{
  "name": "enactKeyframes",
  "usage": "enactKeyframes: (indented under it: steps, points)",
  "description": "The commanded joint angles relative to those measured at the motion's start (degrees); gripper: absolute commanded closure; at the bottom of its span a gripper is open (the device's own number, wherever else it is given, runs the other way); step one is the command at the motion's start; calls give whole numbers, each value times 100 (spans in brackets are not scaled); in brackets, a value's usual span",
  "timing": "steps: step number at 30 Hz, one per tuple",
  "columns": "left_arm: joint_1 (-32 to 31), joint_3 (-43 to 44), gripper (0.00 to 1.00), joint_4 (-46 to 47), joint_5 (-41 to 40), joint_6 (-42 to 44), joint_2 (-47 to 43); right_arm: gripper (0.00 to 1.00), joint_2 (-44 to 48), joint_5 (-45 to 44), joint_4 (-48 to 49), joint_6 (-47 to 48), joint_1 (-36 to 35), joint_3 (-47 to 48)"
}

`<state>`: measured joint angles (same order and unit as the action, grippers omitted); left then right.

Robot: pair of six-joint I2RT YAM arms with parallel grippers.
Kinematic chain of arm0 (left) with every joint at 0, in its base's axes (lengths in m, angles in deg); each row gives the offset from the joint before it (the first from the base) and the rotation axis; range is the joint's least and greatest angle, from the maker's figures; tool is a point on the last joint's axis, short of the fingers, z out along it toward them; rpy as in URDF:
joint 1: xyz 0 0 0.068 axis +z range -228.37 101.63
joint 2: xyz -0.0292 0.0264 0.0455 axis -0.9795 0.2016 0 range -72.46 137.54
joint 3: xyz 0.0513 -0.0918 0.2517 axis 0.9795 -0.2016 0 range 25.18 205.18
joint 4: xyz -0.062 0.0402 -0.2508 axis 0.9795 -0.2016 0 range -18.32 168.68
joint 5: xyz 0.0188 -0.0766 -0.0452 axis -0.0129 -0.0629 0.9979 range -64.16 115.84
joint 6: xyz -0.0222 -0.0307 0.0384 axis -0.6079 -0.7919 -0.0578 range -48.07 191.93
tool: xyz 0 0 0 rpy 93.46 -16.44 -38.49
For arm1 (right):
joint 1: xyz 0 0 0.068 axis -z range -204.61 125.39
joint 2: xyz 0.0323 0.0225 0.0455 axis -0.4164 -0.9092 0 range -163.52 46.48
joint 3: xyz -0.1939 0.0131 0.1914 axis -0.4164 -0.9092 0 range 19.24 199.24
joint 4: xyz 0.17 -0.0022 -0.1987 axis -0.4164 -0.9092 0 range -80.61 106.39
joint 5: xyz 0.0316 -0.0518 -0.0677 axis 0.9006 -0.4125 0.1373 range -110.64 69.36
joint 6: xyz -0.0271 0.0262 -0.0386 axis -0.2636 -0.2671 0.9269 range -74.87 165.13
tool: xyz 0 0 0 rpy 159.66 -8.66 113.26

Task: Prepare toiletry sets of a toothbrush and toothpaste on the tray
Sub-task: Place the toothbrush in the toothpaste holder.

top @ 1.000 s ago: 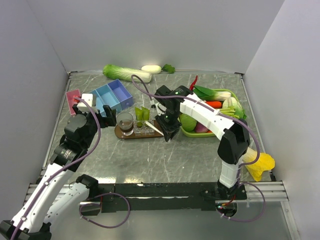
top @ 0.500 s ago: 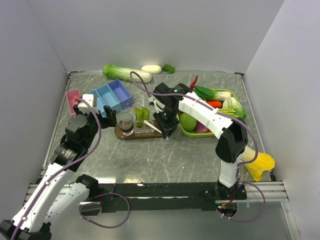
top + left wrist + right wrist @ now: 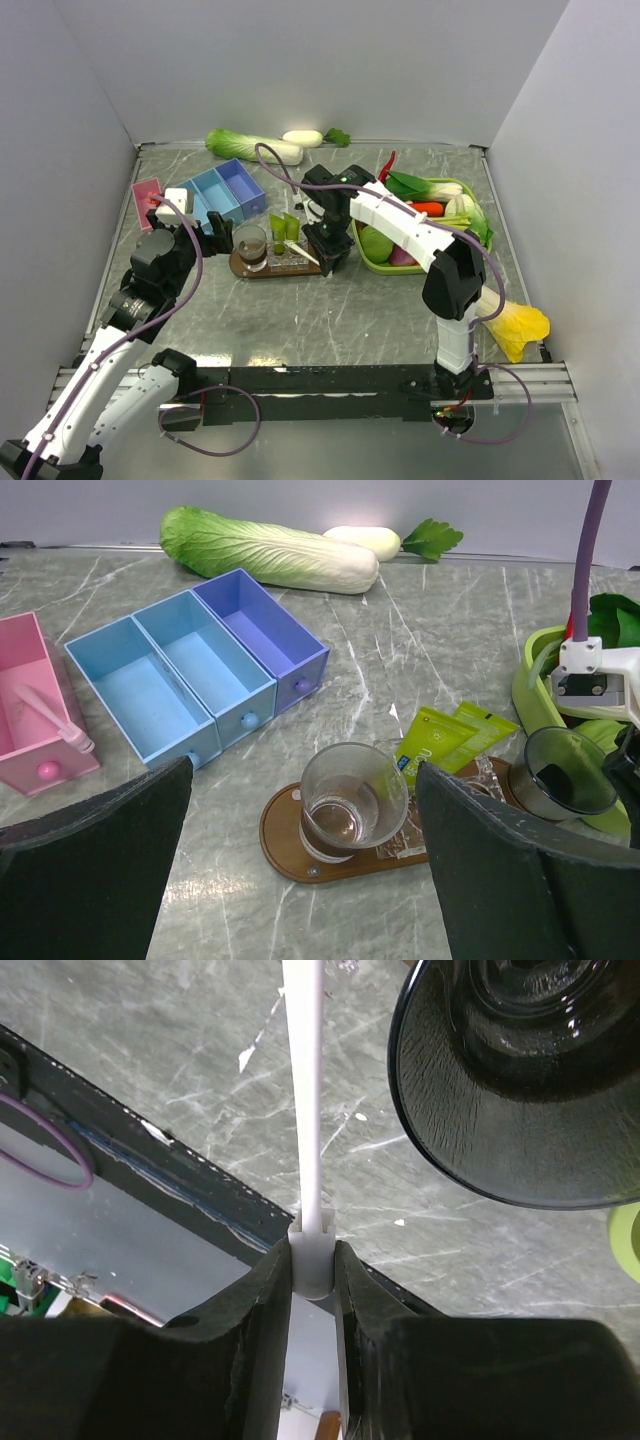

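Now | right gripper (image 3: 312, 1260) clamps thin white toothbrush (image 3: 305, 1080) | left gripper (image 3: 305, 780) spread wide

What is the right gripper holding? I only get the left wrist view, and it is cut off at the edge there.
Observer: The right wrist view shows the right gripper shut on a toothbrush, clamped at one end.
Operator: Where is the gripper relative to the tray?
Observer: In the top view it hangs at the right end of the tray.
Operator: Is the brush inside a tumbler?
Observer: No. The right wrist view shows it running alongside the dark tumbler, outside its rim.
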<state>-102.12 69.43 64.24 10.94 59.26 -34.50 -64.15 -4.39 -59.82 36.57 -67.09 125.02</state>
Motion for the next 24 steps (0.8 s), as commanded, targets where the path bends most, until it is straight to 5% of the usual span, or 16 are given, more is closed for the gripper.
enactKeyframes:
  steps: [1, 24]
  points:
    - [19, -30, 3, 231, 22, 142, -69, 89, -99, -8, -817, -111, 38, 329]
    - [19, -48, 3, 248, 13, 159, -86, 78, -407, -8, -861, -155, 29, 707]
